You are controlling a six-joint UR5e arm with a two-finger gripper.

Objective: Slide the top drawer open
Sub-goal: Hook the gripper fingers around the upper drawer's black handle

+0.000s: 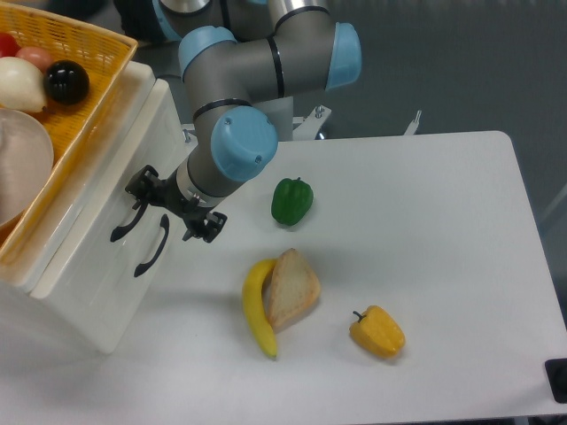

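A white glossy cabinet (97,292) stands at the left with its front facing right. The top drawer (106,190) has a curved black bar handle (124,227). The lower drawer's matching handle (152,248) sits just below and to the right of it. Both drawer fronts look flush with the cabinet. My gripper (170,209) hangs right in front of the drawer fronts, beside the upper end of the top handle. Its jaws look spread apart with nothing between them. Whether a finger touches the handle is hidden.
A yellow basket (84,53) with round foods and a white bowl sits on top of the cabinet. On the table lie a green pepper (291,201), a banana (258,310), a slice of bread (292,288) and a yellow pepper (377,332).
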